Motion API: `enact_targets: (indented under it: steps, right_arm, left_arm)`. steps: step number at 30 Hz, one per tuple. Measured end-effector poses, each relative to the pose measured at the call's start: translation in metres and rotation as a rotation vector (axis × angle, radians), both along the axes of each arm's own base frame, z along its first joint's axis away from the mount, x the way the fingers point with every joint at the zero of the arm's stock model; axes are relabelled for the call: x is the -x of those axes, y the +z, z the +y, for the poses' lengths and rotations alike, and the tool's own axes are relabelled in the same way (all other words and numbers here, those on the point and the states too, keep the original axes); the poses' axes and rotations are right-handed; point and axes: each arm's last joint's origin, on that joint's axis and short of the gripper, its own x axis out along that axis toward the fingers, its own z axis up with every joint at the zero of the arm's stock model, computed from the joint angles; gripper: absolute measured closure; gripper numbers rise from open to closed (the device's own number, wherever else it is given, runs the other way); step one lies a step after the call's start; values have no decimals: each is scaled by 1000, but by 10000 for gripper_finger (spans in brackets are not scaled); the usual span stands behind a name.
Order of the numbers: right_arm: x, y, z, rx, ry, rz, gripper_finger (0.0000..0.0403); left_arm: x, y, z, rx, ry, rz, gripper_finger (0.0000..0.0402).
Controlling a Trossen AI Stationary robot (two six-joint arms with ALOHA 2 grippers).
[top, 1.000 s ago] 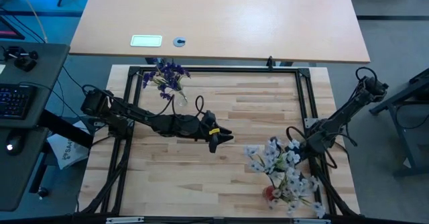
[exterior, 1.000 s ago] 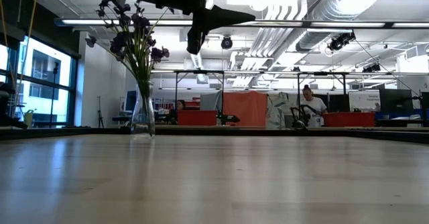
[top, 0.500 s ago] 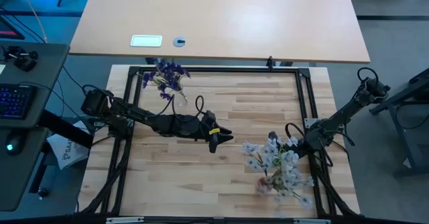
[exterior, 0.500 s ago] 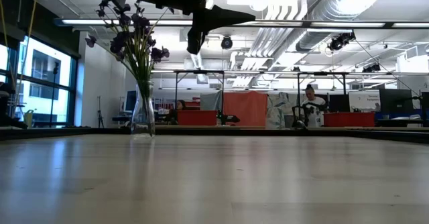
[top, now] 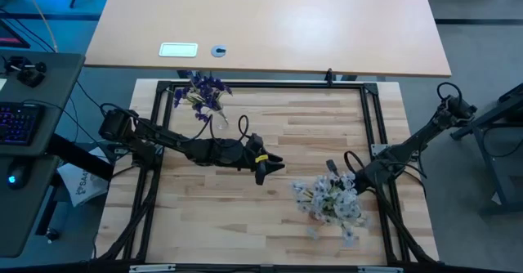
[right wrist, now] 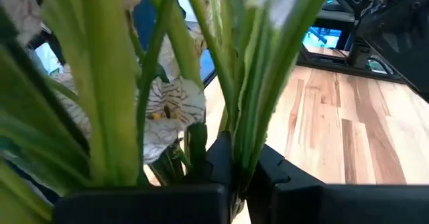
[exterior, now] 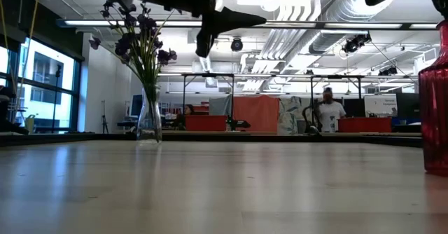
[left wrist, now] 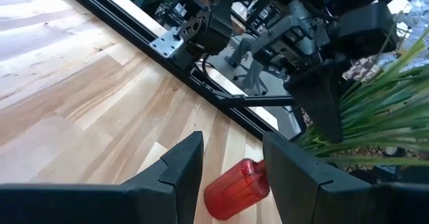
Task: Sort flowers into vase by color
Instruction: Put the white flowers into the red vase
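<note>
One bunch of white flowers (top: 331, 201) pinched in your right gripper (top: 353, 181) — lower stems into red vase (left wrist: 236, 188); left gripper (top: 274, 168), fingers apart, holds nothing.

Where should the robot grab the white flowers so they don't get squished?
Grab the bunched green stems just under the blooms, coming in from the side, across the stems. The stems are thin and lie close together, so two fingers can close around all of them. The blooms of the white flowers are soft and spread wide. The right gripper holds them that way now, near the red vase.
</note>
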Motion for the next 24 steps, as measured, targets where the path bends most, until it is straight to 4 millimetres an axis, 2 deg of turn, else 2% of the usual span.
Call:
enact_targets:
  steps: [12, 24]
  right_arm:
    - [-1, 0, -1, -2, -26, 1, 352]
    - [5, 9, -6, -119, -74, -1, 215]
  left_arm:
    - [-1, 0, 4, 17, -56, 2, 257]
    - [-1, 0, 6, 36, -98, 4, 257]
